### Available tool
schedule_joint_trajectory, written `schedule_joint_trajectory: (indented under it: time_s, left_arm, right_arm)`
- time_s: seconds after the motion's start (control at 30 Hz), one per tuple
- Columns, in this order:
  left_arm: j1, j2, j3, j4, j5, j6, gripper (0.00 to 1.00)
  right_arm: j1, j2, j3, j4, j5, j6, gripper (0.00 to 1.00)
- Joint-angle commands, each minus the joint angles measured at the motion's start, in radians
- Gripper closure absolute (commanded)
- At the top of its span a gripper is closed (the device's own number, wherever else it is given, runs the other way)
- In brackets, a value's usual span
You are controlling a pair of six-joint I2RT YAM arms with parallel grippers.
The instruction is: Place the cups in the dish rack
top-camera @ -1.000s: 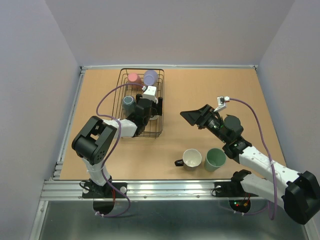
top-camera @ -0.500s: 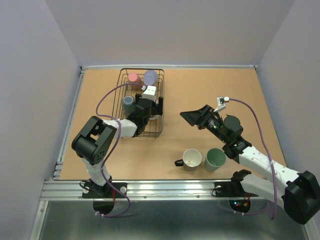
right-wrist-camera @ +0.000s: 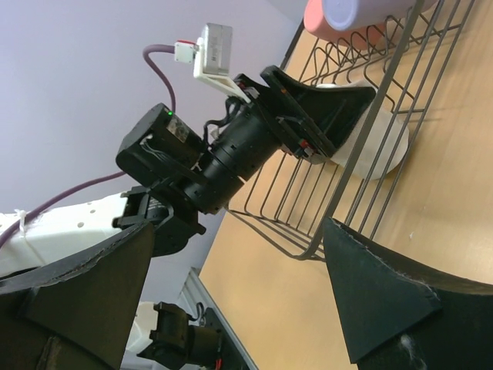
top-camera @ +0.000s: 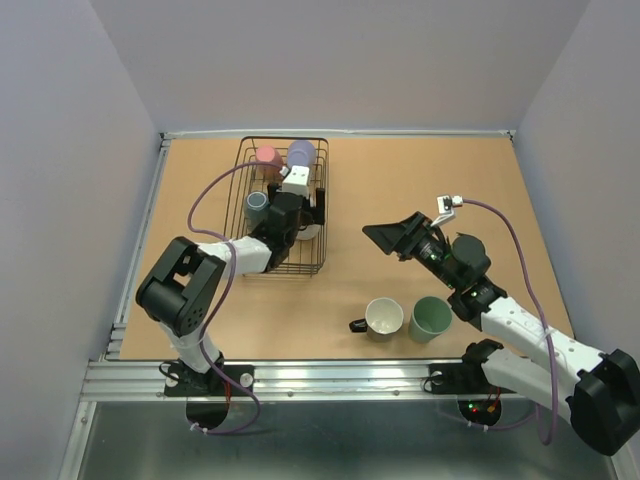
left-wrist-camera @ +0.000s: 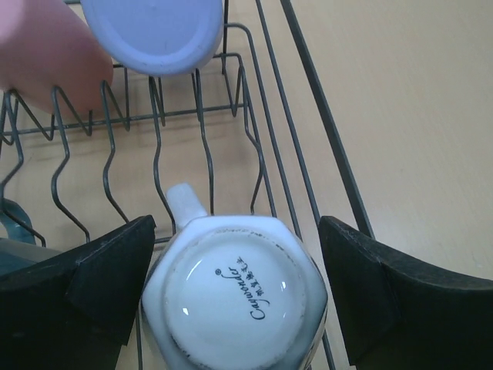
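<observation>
**Four cups in the rack, two waiting on the table**

On the tan table (top-camera: 420, 170) the black wire dish rack (top-camera: 284, 139) stands at the far left, well apart from the two cups left on the bare top near the arms. The left gripper (top-camera: 302, 218) reaches into the middle of the rack's right side. Its fingers are spread wide on either side of a white cup (left-wrist-camera: 235, 297), which stands upside down among the divider wires with its handle pointing to the far end. Whether the pads touch the cup's sides I cannot tell. The right gripper (top-camera: 390, 237) hangs over the middle of the table, fingers wide apart and holding nothing, pointing toward the rack.

Inside the rack a pink cup (top-camera: 266, 156) and a lavender cup (top-camera: 300, 153) sit side by side at the far end, and a grey-blue cup (top-camera: 257, 202) sits on the left.

The step in hand looks like setting down the white cup — the fourth of six. Next the left arm should lift straight up, clear of the wires, while the right arm drops to the cream cup with the black handle (top-camera: 384, 316) or the green cup (top-camera: 431, 318) just beside it — they nearly touch, so the fingers need care not to knock the neighbour
</observation>
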Motion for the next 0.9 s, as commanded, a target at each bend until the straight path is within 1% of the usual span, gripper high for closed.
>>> schedule_joint_trajectory:
  time_s: [0.0, 0.2, 0.3, 0.4, 0.47, 0.6, 0.63, 0.73, 0.8, 0.87]
  left_arm:
    - [-0.005, -0.088, 0.067, 0.007, -0.035, 0.009, 0.01]
    - [-0.005, -0.133, 0.108, -0.051, -0.040, 0.026, 0.01]
    - [-0.011, -0.185, 0.113, -0.082, -0.042, 0.026, 0.01]
    - [-0.020, -0.248, 0.120, -0.125, -0.060, 0.038, 0.01]
    - [-0.023, -0.301, 0.128, -0.167, -0.068, 0.038, 0.01]
    - [-0.025, -0.404, 0.139, -0.260, -0.091, 0.015, 0.01]
    - [-0.026, -0.448, 0.143, -0.304, -0.098, -0.002, 0.01]
    - [-0.025, -0.525, 0.145, -0.368, -0.088, -0.028, 0.01]
    - [-0.026, -0.597, 0.148, -0.437, -0.080, -0.037, 0.01]
    - [-0.026, -0.663, 0.157, -0.523, -0.081, -0.046, 0.01]
  right_arm:
    - [-0.006, -0.026, -0.022, 0.035, -0.013, 0.006, 0.05]
    - [-0.006, -0.038, -0.019, 0.032, -0.026, 0.000, 0.05]
    - [-0.006, -0.046, 0.000, -0.020, -0.028, -0.027, 0.05]
    - [-0.006, -0.078, 0.026, -0.118, -0.011, -0.067, 0.06]
    - [-0.006, -0.111, 0.049, -0.213, 0.000, -0.107, 0.06]
    - [-0.005, -0.157, 0.130, -0.375, -0.008, -0.176, 0.06]
    - [-0.004, -0.162, 0.171, -0.449, -0.023, -0.194, 0.06]
    - [-0.005, -0.148, 0.240, -0.601, -0.092, -0.211, 0.06]
    - [-0.004, -0.125, 0.314, -0.676, -0.135, -0.222, 0.06]
    - [-0.005, -0.081, 0.379, -0.782, -0.215, -0.244, 0.09]
